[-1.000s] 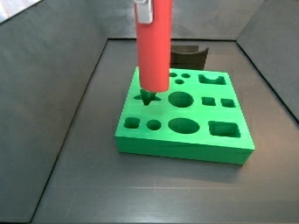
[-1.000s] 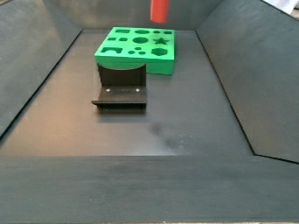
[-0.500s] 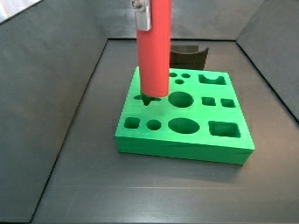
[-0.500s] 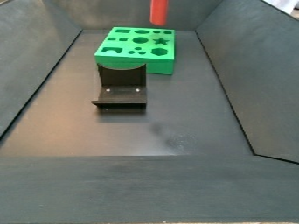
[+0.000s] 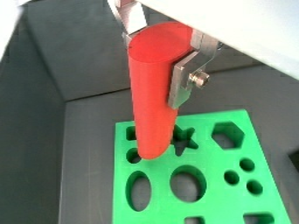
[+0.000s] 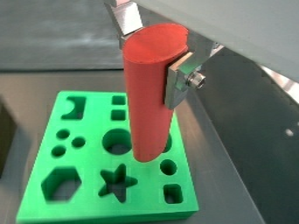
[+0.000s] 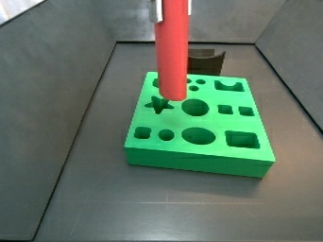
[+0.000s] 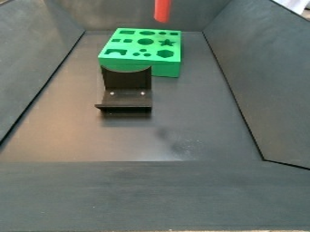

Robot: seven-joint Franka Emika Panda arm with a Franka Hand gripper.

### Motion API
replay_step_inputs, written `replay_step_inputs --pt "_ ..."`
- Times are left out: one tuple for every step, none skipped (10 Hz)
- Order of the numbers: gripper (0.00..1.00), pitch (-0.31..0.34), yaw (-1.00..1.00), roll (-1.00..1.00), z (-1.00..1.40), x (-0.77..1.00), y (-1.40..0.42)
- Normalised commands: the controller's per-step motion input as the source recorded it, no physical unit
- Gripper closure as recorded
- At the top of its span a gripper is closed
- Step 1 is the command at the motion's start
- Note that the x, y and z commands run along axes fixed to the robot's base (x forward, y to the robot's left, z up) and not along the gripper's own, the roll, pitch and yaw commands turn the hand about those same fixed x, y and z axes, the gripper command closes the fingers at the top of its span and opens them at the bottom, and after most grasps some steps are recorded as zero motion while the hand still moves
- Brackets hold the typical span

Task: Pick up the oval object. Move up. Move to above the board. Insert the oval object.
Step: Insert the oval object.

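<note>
My gripper (image 5: 159, 52) is shut on the oval object (image 5: 155, 96), a long smooth red rod held upright; it also shows in the other wrist view (image 6: 152, 92) with the gripper (image 6: 155, 51) around its top. The rod (image 7: 173, 52) hangs above the board (image 7: 202, 128), a thick green slab with star, hexagon, round, oval and square holes. Its lower end is over the slab near the star hole (image 7: 158, 104), clear of the top. In a side view only the rod's lower end (image 8: 161, 10) shows above the board (image 8: 143, 50). The board also shows in both wrist views (image 5: 222, 175) (image 6: 87, 157).
The fixture (image 8: 125, 93), a dark L-shaped bracket, stands on the floor in front of the board in a side view and behind it in the other side view (image 7: 206, 59). Dark sloping walls (image 7: 63, 57) enclose the bin on all sides.
The gripper and rod have shifted slightly to the right over the board, from the star hole toward the middle. The board and fixture have not moved.
</note>
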Motion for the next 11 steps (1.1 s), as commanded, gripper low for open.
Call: replay_step_inputs --pt "1.0 -0.114 -1.0 -0.06 0.18 0.02 0.0" --pt "1.0 -0.114 -1.0 -0.06 0.18 0.02 0.0" --pt "1.0 -0.113 -1.0 -0.06 0.18 0.02 0.0" --pt "1.0 -0.114 -1.0 -0.06 0.17 0.02 0.0" --pt "1.0 -0.114 -1.0 -0.06 0.18 0.02 0.0" --pt "1.0 -0.11 -1.0 -0.06 0.17 0.03 0.0" --pt "1.0 -0.116 -1.0 -0.06 0.18 0.02 0.0" --pt "1.0 -0.114 -1.0 -0.06 0.18 0.02 0.0" --pt "1.0 -0.113 -1.0 -0.06 0.18 0.03 0.0" --pt "1.0 -0.116 -1.0 -0.06 0.18 0.02 0.0" --pt "1.0 -0.114 -1.0 -0.06 0.18 0.02 0.0"
